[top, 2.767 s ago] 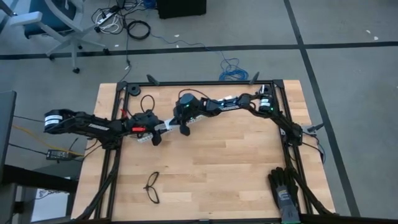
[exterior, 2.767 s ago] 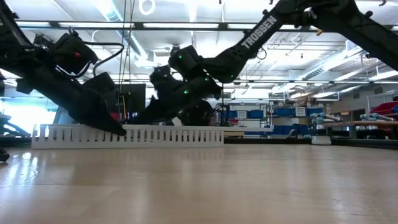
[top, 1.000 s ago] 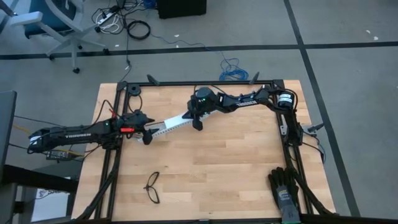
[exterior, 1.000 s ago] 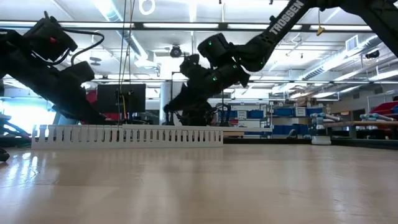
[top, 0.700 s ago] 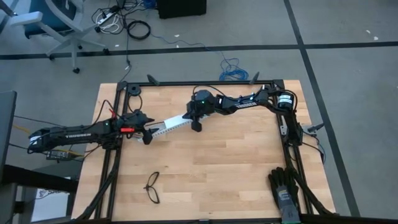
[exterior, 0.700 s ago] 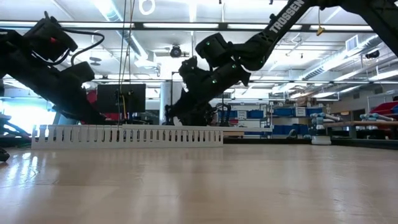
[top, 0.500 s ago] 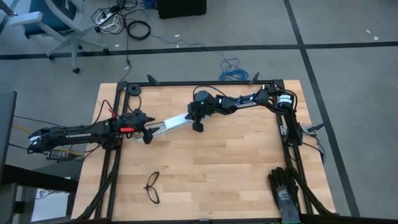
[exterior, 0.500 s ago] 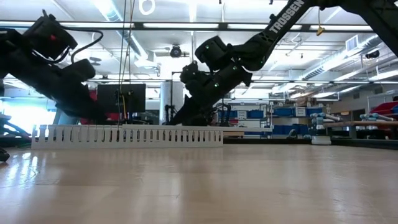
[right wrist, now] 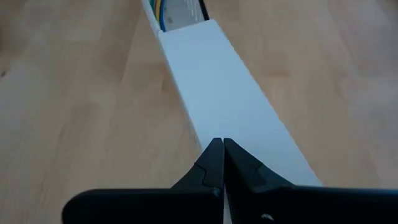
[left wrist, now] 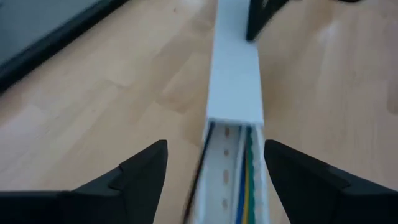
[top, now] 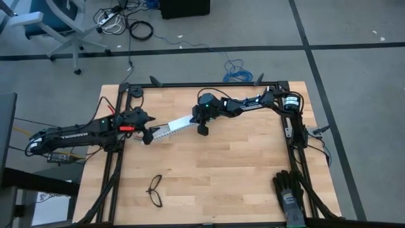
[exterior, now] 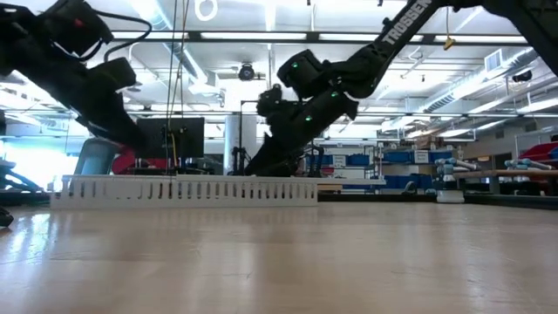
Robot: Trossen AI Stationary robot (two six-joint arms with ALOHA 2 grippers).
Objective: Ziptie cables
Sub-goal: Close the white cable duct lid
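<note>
Your left gripper (left wrist: 214, 168) hangs with its fingers spread apart, straddling the open end of the long white slotted channel (top: 172, 128) without gripping it. Your right gripper (right wrist: 222, 163) has its fingers pressed together, tips down on the flat white lid (right wrist: 230, 106) that covers the channel's other stretch. The channel lies slantwise on the wooden table (top: 240, 171), toward the far edge, between your two arms.

The cables (left wrist: 249, 186) lie inside the channel: in the left wrist view you see green, yellow and blue strands running along one inner wall of the uncovered part, going under the lid. The right wrist view shows the coloured strands just past the lid's end. You cannot make out the ziptie in any view.

A pair of black glasses (top: 155, 190) lies near the table's front edge, well apart from the channel, and a black glove (top: 289, 194) rests at the front right corner.
</note>
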